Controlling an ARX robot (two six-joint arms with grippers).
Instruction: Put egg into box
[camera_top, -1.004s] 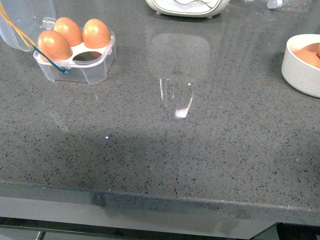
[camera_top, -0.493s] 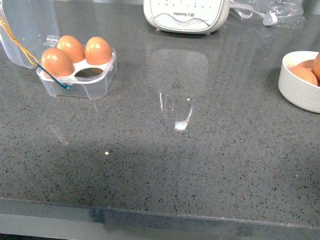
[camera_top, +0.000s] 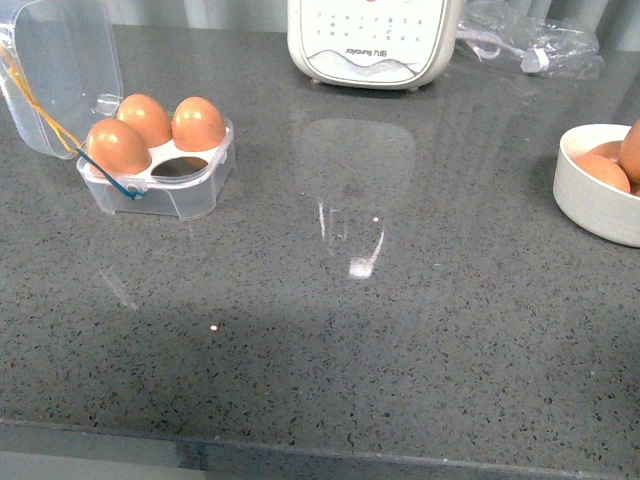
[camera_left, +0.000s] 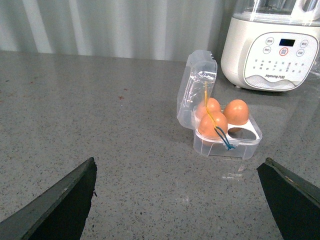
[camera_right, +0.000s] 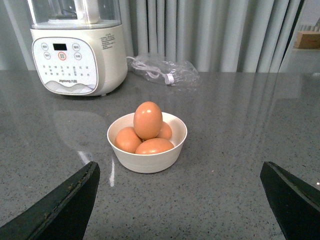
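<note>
The box (camera_top: 192, 196) is a clear plastic case at the counter's left, its hinged lid (camera_top: 62, 72) standing open. Three brown eggs (camera_top: 197, 122) fill its cells and one cell (camera_top: 181, 167) is empty. Yellow and blue bands hang at its near corner (camera_left: 223, 139). Several alike eggs lie in a white bowl (camera_right: 148, 161) at the right, one egg (camera_right: 148, 119) standing on top. My left gripper (camera_left: 177, 170) is open, well short of the box (camera_left: 229, 145). My right gripper (camera_right: 180, 167) is open, just short of the bowl. Neither gripper shows in the front view.
A white kitchen appliance (camera_top: 370, 40) with a button panel stands at the back of the grey stone counter. Next to it lies a clear plastic bag (camera_right: 166, 73) with a cable. The bowl (camera_top: 598, 205) sits at the right edge. The counter's front edge (camera_top: 320, 452) runs close to me.
The front view has tilted upward: box, bowl and appliance sit lower in the picture and more of the appliance shows. Nothing on the counter has moved.
</note>
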